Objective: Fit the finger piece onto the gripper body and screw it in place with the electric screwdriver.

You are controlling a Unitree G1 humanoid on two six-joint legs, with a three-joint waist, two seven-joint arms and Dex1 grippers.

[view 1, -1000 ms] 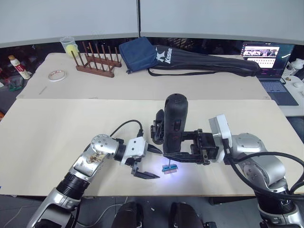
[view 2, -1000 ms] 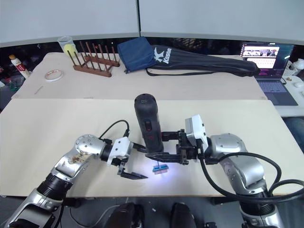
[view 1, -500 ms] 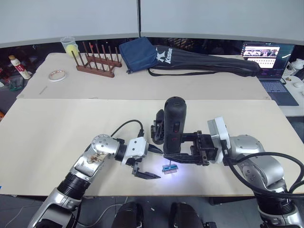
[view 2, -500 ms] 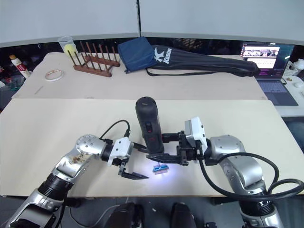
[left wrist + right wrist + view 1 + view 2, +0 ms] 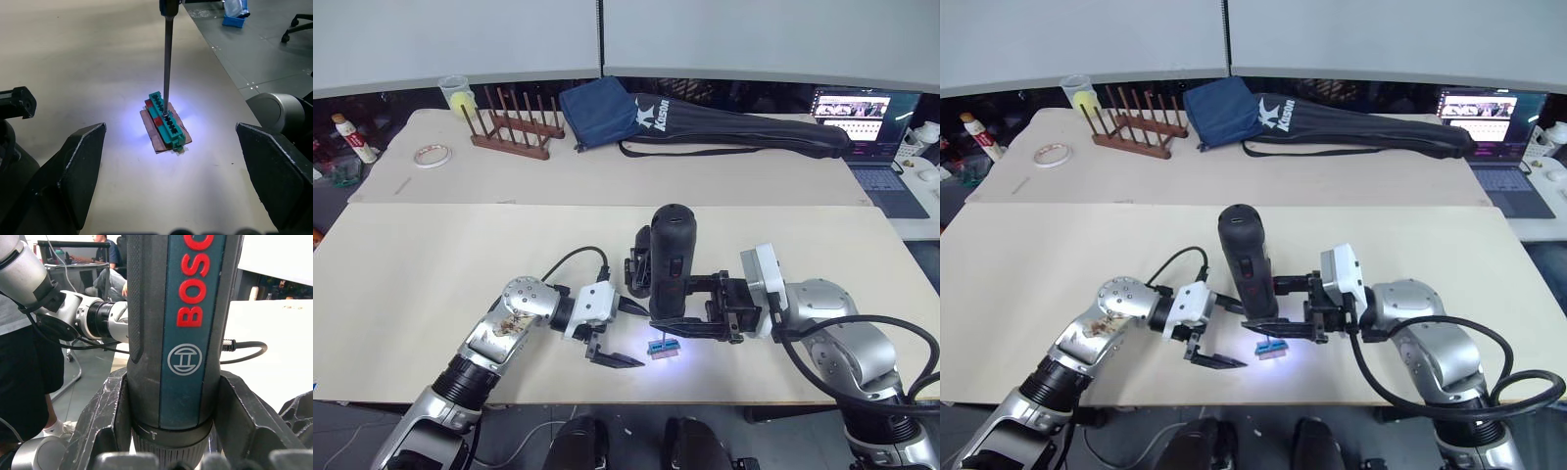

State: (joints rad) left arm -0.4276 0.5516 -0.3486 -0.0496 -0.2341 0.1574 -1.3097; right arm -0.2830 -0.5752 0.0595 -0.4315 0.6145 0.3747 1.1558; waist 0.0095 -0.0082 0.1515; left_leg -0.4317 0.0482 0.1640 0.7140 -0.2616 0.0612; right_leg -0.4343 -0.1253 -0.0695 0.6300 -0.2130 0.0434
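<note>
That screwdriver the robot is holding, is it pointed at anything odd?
Yes. The electric screwdriver in the right gripper has its bit on a small green block, not on the gripper body standing behind it.

electric screwdriver [image 5: 671,259] black, red lettering | block [image 5: 167,122] green, perhaps brown base

The pale near table [image 5: 431,264] bears a green block [image 5: 166,121] on a brown card near its front edge, while the far table [image 5: 724,176] behind it holds a rack [image 5: 512,125], tape roll [image 5: 431,155], blue pouch [image 5: 597,110], black bag [image 5: 744,127] and laptop [image 5: 867,127].
</note>
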